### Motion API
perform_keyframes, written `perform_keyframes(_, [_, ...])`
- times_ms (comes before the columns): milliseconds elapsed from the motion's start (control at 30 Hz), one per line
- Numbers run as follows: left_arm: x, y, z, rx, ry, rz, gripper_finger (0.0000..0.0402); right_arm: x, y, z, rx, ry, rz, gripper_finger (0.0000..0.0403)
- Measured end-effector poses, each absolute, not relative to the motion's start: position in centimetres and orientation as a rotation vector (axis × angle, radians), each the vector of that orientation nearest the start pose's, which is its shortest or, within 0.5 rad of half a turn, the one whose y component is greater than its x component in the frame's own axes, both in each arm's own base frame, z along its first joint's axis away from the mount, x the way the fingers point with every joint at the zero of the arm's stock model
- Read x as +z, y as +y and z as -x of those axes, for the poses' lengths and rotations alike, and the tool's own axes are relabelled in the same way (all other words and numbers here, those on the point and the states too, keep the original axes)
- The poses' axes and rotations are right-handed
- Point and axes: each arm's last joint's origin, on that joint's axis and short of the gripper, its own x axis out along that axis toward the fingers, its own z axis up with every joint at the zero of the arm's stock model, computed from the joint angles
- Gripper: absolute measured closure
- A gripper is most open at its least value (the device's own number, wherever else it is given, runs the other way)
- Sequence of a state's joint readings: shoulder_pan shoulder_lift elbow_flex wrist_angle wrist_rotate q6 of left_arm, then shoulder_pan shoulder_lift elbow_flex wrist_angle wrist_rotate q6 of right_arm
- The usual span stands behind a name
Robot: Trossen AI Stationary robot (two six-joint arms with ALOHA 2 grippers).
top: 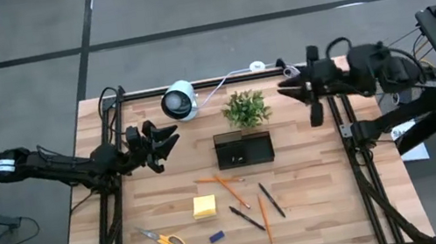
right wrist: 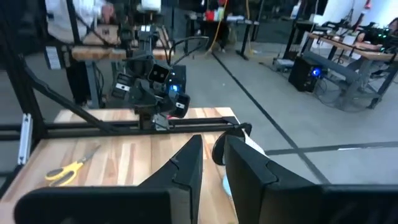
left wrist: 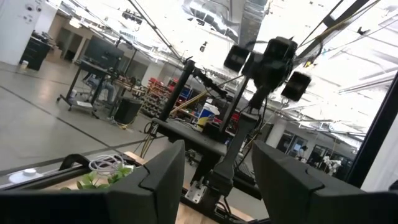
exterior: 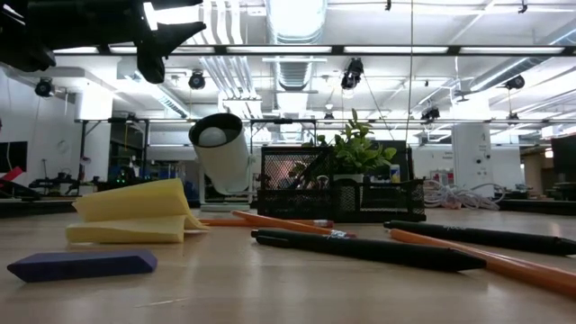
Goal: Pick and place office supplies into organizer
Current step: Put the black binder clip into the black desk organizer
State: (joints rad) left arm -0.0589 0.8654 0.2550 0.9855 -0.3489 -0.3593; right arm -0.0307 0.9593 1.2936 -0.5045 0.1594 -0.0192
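The orange pencil point(top: 231, 190) nearest the organizer point(top: 244, 149) lies flat just in front of it, probably light, stiff and apt to roll, best pinched mid-shaft; left gripper point(top: 164, 141) hovers part open and right gripper point(top: 287, 86) nearly closed, both empty.

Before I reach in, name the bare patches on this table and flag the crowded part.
Bare wood lies on the table right of the pens, and left of the organizer above the sticky-note pad. Crowded: the loose supplies from the scissors to the pencils, and the back edge by the lamp and plant.
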Motion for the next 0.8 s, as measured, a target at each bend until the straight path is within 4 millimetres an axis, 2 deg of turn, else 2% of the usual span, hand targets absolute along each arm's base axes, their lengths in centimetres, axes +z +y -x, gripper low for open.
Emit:
perform_keyframes(300, [24.8, 0.0, -17.3, 0.218, -0.417, 0.429, 0.023, 34.4, -0.9, -13.4, -0.197, 0.062, -0.2, 0.0346])
perform_keyframes(533, [24.8, 0.0, -17.3, 0.218, -0.417, 0.429, 0.023, 29.3, -0.8, -12.1, -0.17, -0.162, -0.296, 0.035])
perform_keyframes(800, [24.8, 0.0, -17.3, 0.218, -0.417, 0.429, 0.023, 23.7, -1.0, -11.7, -0.222, -0.124, -0.42, 0.0351])
